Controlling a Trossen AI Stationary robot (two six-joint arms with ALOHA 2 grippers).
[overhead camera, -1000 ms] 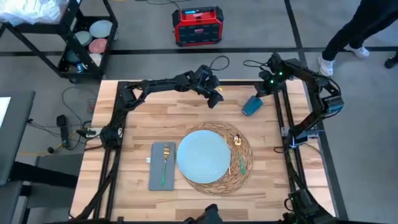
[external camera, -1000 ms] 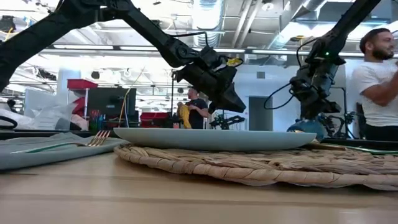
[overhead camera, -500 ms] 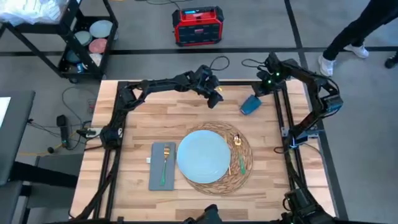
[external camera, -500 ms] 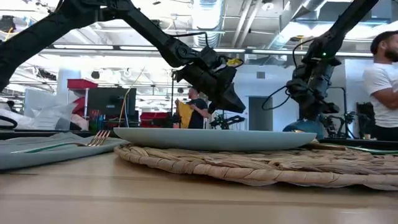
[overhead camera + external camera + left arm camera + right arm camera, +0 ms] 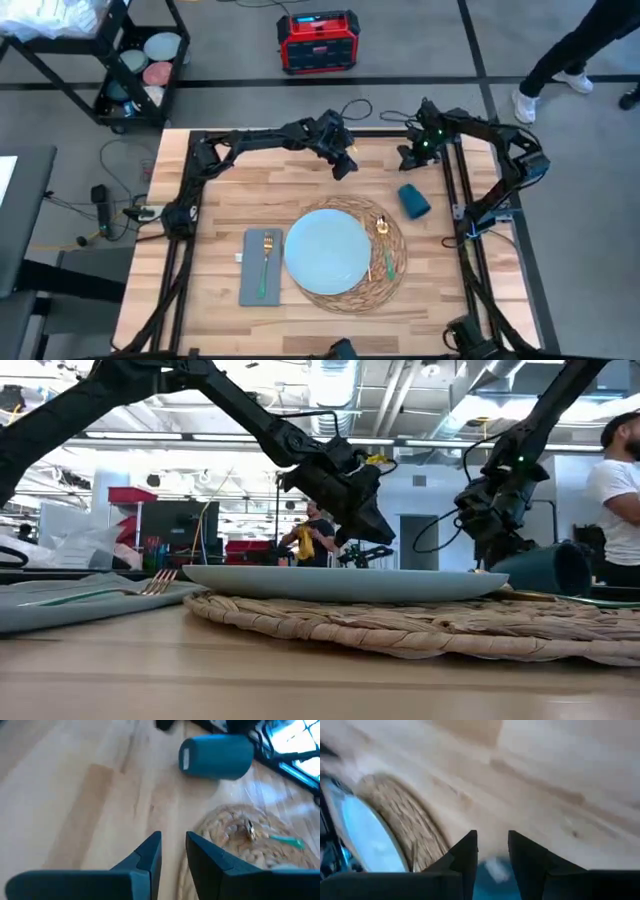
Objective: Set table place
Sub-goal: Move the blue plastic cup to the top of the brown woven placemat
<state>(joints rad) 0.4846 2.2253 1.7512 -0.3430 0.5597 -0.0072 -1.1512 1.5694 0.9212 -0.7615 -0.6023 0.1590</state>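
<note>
On the wooden table (image 5: 230,180) lies the round wicker placemat (image 5: 352,303), with a pale-blue plate (image 5: 326,250) on it and two small utensils (image 5: 385,245) on its right part. A teal cup (image 5: 413,200) lies on its side on the bare wood just right of the placemat. It also shows in the low view (image 5: 545,568) and in the left wrist view (image 5: 215,756). My right gripper (image 5: 408,158) hovers beyond the cup, toward the far edge, narrowly open and holding nothing. My left gripper (image 5: 347,168) waits above the far middle of the table, narrowly open.
A grey napkin (image 5: 252,280) with a fork (image 5: 266,262) lies left of the plate. The black rail frame (image 5: 452,190) runs close by the cup on the right. A person (image 5: 620,500) stands beyond the table's right side. Bare wood stretches across the table's far left.
The teal cup, which hung tilted just below my right gripper, has dropped to the table. It now lies on its side nearer the near edge, apart from the gripper. My right gripper has shifted slightly toward the table's left.
</note>
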